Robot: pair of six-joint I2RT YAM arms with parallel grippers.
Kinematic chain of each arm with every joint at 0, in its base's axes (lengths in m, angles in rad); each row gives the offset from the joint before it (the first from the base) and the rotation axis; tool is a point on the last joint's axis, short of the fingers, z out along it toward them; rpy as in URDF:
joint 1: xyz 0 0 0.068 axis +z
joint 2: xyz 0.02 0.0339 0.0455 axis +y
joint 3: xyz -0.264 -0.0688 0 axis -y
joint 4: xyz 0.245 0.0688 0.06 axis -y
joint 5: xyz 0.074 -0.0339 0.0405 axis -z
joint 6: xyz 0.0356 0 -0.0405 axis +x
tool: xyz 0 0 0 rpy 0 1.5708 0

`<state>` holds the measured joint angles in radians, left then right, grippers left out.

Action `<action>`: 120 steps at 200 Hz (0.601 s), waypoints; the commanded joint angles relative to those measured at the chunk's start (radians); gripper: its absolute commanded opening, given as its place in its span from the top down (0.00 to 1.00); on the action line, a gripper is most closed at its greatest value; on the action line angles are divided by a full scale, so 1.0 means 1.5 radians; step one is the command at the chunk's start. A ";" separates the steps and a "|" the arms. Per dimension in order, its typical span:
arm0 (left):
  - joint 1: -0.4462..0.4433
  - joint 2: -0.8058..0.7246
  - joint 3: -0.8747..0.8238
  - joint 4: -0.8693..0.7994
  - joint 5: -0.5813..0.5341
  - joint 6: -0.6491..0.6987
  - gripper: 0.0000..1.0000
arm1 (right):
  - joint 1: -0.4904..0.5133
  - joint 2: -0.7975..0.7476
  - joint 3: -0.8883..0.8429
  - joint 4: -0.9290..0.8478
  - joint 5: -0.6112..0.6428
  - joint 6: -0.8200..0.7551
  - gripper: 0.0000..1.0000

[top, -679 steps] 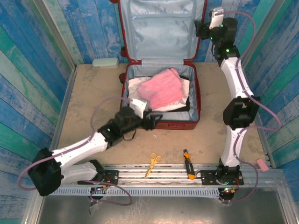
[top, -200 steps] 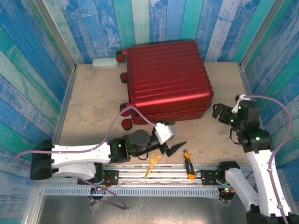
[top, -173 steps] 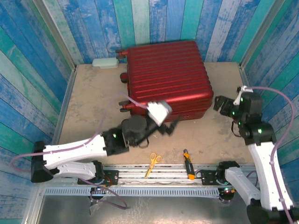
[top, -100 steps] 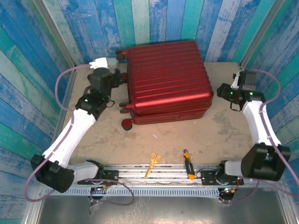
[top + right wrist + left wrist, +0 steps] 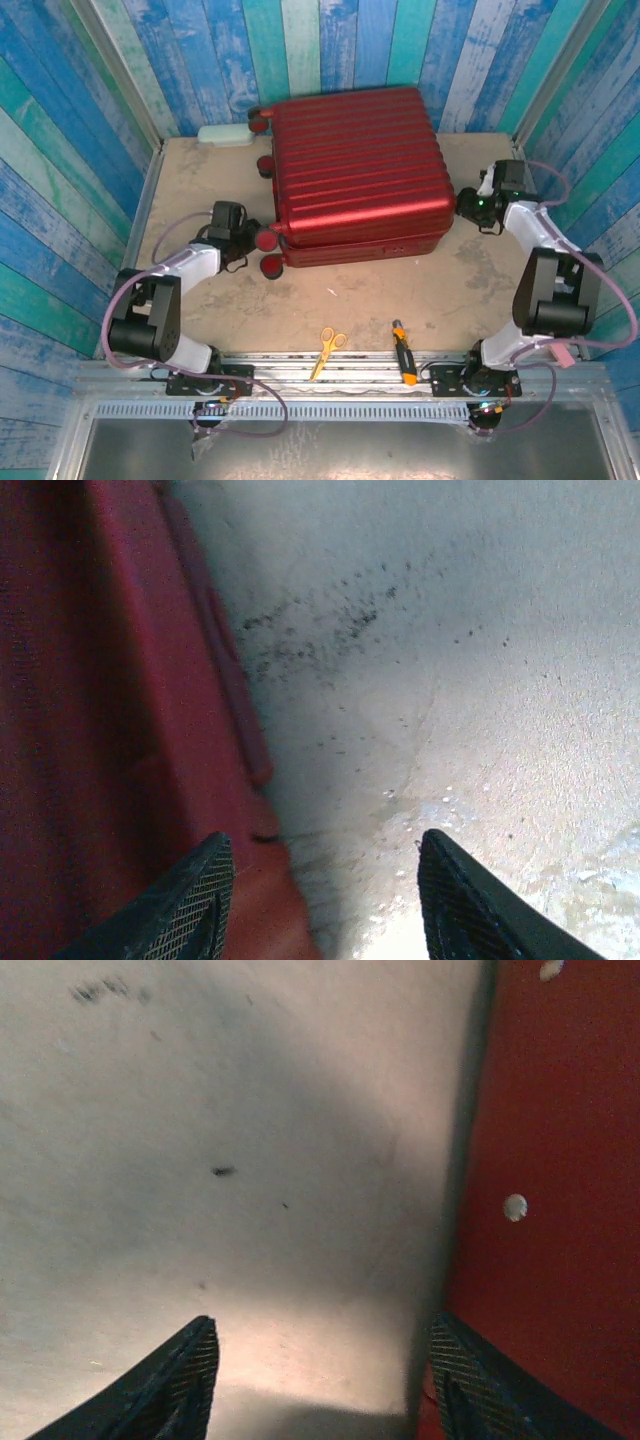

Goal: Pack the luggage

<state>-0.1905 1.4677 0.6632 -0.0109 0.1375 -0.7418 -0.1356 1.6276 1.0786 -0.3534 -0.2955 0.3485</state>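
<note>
The luggage (image 5: pixel 358 165) is a dark-red ribbed suitcase lying shut and flat at the back middle of the table, its small wheels (image 5: pixel 269 264) on its left side. My left gripper (image 5: pixel 246 238) lies low by those wheels. In the left wrist view it (image 5: pixel 325 1385) is open over bare table, and its right finger (image 5: pixel 480 1385) is next to the red shell (image 5: pixel 560 1210). My right gripper (image 5: pixel 468 205) is at the suitcase's right edge. It (image 5: pixel 325 900) stands open in the right wrist view, its left finger (image 5: pixel 190 905) over the red side (image 5: pixel 110 700).
Yellow-handled scissors (image 5: pixel 328 346) and an orange-and-black tool (image 5: pixel 403 364) lie near the front rail. A pale green case (image 5: pixel 224 135) sits at the back left corner. Blue plank walls close in the table on three sides.
The luggage, open earlier with a pink garment inside, now lies shut. My left arm swung from the front to the wheels. My right arm moved in to the right edge. Both jaws narrowed.
</note>
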 commanded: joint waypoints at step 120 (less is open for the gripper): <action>-0.256 -0.059 -0.222 0.276 -0.055 -0.256 0.49 | 0.129 0.309 0.201 0.252 -0.243 0.064 0.57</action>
<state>-0.4828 1.4410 0.3828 0.3737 -0.0097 -1.0191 -0.0978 2.0178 1.3220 -0.0151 -0.4892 0.3969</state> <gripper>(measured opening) 0.506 0.429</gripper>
